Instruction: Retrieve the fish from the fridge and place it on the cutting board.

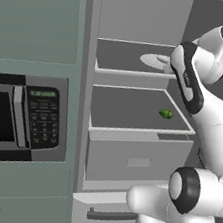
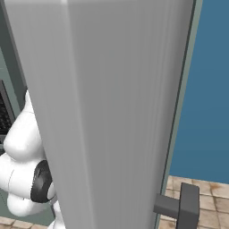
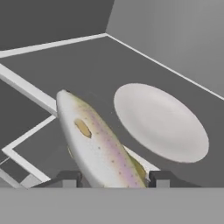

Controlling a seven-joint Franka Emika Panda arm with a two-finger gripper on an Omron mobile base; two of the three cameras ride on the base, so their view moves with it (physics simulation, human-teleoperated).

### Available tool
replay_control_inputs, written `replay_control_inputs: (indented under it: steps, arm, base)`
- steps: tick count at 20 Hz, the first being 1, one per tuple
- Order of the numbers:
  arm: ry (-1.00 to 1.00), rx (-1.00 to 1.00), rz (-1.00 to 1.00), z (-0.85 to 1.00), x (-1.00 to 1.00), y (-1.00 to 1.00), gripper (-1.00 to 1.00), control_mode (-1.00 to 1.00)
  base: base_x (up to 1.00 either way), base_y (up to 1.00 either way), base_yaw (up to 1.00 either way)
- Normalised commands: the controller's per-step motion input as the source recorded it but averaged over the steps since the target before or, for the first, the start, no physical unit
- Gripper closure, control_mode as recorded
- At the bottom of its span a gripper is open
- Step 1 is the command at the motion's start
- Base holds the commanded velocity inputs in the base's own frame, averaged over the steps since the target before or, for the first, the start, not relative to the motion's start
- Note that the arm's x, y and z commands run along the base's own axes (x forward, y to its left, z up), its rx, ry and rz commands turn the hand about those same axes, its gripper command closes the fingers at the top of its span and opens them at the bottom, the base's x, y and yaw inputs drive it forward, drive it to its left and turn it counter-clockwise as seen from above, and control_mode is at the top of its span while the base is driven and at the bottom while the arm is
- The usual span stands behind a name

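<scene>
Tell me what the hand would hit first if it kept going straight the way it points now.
The fish: it already lies between the fingertips of the hand, stretching away along that line. Beyond it is fridge shelf; the white plate sits off to one side. Depth is uncertain.

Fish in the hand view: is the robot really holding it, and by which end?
The fish lies between the gripper fingertips, at its near end, its far end jutting toward the shelf edge beside the white plate. Whether the fingers grip it cannot be told.
</scene>
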Motion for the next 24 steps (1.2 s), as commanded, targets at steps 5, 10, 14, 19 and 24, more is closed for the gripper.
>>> replay_control_inputs:
  steps: [5, 10, 14, 19, 24]
  arm:
    - [-0.09, 0.00, 0.00, 0.02, -0.96, 0.34, 1.00, -1.00]
    - [-0.18, 0.00, 0.00, 0.04, -0.99, 0.16, 1.00, -1.00]
    - [-0.10, 0.00, 0.00, 0.00, -0.75, 0.00, 1.00, -1.00]
    - [-0.02, 0.00, 0.00, -0.02, -0.42, 0.00, 1.00, -1.00]
    - [-0.02, 0.00, 0.00, -0.08, -0.19, 0.00, 1.00, -1.00]
  base:
    - [0.00, 0.00, 0.00]
    - [0.00, 0.00, 0.00]
    - [0.00, 0.00, 0.00]
    - [0.00, 0.00, 0.00]
    - [0.00, 0.00, 0.00]
